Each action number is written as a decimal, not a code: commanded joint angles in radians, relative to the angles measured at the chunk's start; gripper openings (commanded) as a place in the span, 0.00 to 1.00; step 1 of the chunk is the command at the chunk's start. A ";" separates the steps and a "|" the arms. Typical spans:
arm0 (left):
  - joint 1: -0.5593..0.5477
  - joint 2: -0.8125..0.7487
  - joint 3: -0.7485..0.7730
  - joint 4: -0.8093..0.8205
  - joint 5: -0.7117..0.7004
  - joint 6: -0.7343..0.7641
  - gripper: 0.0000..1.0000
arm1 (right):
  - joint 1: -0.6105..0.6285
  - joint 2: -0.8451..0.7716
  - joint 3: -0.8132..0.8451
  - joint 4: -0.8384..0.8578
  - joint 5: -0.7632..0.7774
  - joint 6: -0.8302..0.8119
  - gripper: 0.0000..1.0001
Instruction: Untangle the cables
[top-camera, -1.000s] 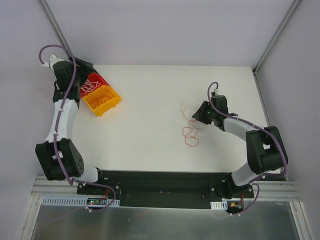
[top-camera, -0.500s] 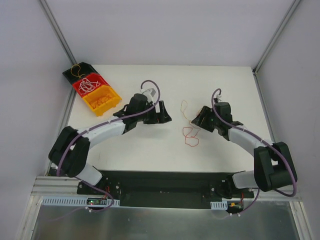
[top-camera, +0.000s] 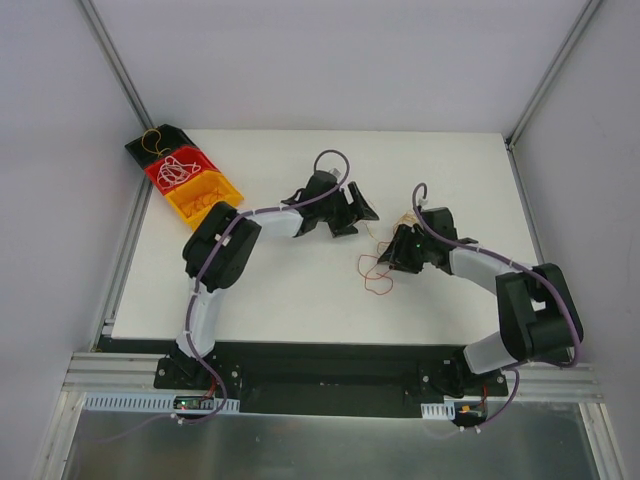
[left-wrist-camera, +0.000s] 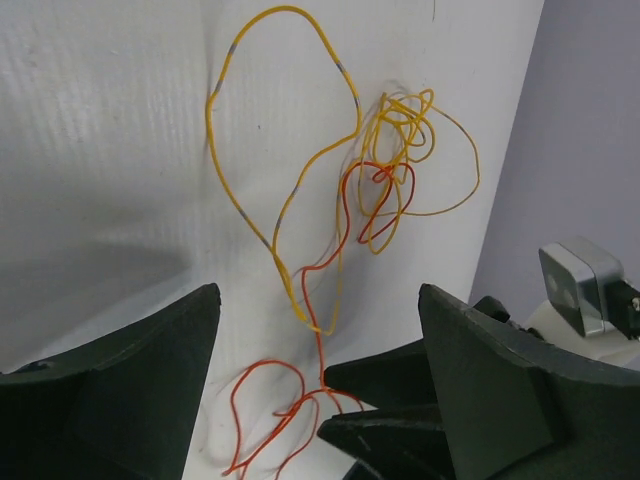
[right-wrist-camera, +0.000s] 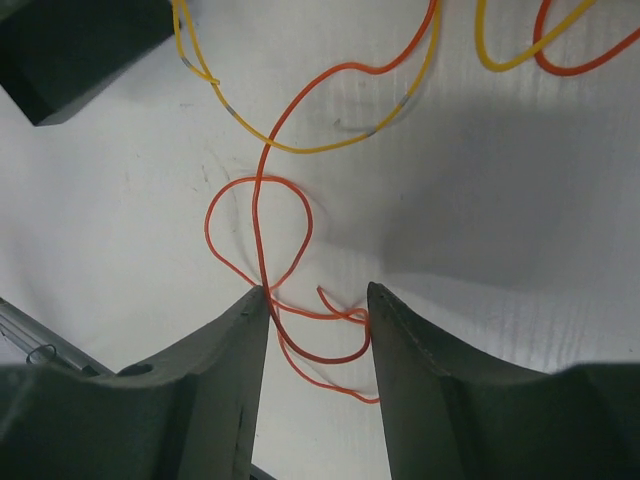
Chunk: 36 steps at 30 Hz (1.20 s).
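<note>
**Inspector:** Overhead view. Where is the work?

**Assessor:** The cables (top-camera: 377, 268) lie as one loose tangle on the table (top-camera: 270, 285), right of centre, between the two arms. The long axis runs far to near, with yellow and orange bunched at the far end and orange-red loops at the near end. The left gripper (top-camera: 350, 212) stands to the tangle's left, level with the far end. The right gripper (top-camera: 398, 255) stands to its right, over the near loops, and is the nearer of the two.

**Inspector:** Left wrist view.

**Assessor:** The fingers are spread wide with only table and wire between them, so it is released. The tangle lies straight ahead. The yellow strand (left-wrist-camera: 356, 100) makes a tall loop running away from the jaws. The orange knot (left-wrist-camera: 400, 130) sits beyond it to the right, and the orange-red strand (left-wrist-camera: 268, 363) is nearest, low in frame. The dark fingers at lower right appear to be the other arm's.

**Inspector:** Right wrist view.

**Assessor:** The jaws are part-way apart, not clenched. The orange-red strand (right-wrist-camera: 256, 215) runs down into the gap between the fingertips, bending in a U from one fingertip to the other, and I see no pad pressing it. The yellow strand (right-wrist-camera: 300, 150) crosses ahead of the tips.

**Inspector:** Finding?

**Assessor:** In my judgement the coming move turns on that gap. The right gripper need only close on the orange-red strand. The left gripper must advance toward the far bunch to draw the ends apart along the axis.
</note>
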 joint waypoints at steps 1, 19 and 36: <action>-0.031 0.069 0.067 0.032 0.047 -0.166 0.77 | 0.000 0.016 0.047 -0.014 -0.047 -0.022 0.47; -0.070 -0.341 0.139 -0.163 -0.130 0.373 0.00 | -0.012 0.073 0.105 -0.103 0.039 0.015 0.01; -0.131 -0.627 0.273 -0.373 -0.176 0.582 0.00 | 0.119 -0.525 -0.032 -0.125 0.212 -0.261 0.70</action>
